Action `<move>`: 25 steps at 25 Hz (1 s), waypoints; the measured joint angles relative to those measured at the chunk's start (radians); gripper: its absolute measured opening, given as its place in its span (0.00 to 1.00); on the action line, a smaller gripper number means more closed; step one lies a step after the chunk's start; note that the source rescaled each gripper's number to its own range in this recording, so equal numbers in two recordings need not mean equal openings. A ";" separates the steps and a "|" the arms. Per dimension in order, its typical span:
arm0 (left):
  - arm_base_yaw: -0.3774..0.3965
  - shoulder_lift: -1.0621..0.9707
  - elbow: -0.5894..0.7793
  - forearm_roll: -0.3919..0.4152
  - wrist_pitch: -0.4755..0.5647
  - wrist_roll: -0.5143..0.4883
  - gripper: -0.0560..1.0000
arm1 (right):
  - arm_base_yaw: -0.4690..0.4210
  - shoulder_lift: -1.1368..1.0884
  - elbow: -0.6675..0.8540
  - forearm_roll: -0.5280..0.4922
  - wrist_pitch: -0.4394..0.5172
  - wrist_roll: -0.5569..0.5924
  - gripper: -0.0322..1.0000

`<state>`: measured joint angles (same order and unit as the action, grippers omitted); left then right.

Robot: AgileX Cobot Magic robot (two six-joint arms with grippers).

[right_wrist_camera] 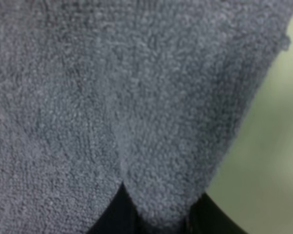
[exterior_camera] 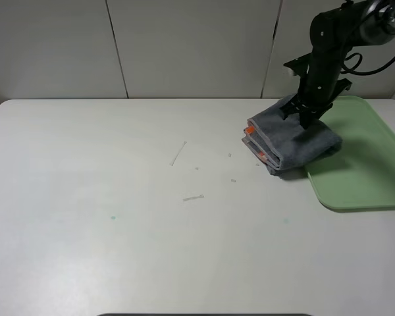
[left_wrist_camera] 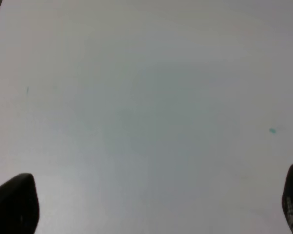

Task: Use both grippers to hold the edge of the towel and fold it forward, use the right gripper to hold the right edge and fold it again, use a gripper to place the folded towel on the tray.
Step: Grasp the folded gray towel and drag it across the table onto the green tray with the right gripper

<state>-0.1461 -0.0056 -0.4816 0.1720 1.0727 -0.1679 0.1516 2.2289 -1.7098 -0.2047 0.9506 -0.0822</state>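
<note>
The grey towel point(exterior_camera: 293, 141), folded into a thick bundle with orange trim showing at its left end, lies across the left rim of the green tray point(exterior_camera: 368, 164), partly on the white table. My right gripper point(exterior_camera: 309, 117) comes down onto the towel's top from the back and is shut on it. In the right wrist view grey towel cloth point(right_wrist_camera: 117, 97) fills the frame, bunched between the dark fingers point(right_wrist_camera: 112, 217), with green tray point(right_wrist_camera: 278, 146) beside it. My left gripper point(left_wrist_camera: 154, 204) is open over bare table, with only its fingertips point(left_wrist_camera: 14, 204) showing, and it is out of the exterior view.
Small pale scraps point(exterior_camera: 178, 153) point(exterior_camera: 193, 197) lie on the white table point(exterior_camera: 118, 230) left of the towel. A panelled wall stands behind the table's far edge. The tray reaches the right edge of the view.
</note>
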 joint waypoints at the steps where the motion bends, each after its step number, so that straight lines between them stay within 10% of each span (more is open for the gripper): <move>1: 0.000 0.000 0.000 0.000 0.000 0.000 1.00 | -0.019 0.000 0.000 0.000 0.000 0.005 0.16; 22: 0.000 0.000 0.000 0.000 0.000 0.000 1.00 | -0.235 0.000 0.000 0.016 -0.044 0.018 0.17; 25: 0.000 0.000 0.000 0.000 0.000 0.000 1.00 | -0.235 0.000 0.000 -0.001 -0.055 0.021 0.57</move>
<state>-0.1461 -0.0056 -0.4816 0.1720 1.0727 -0.1679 -0.0832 2.2289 -1.7098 -0.2054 0.8952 -0.0616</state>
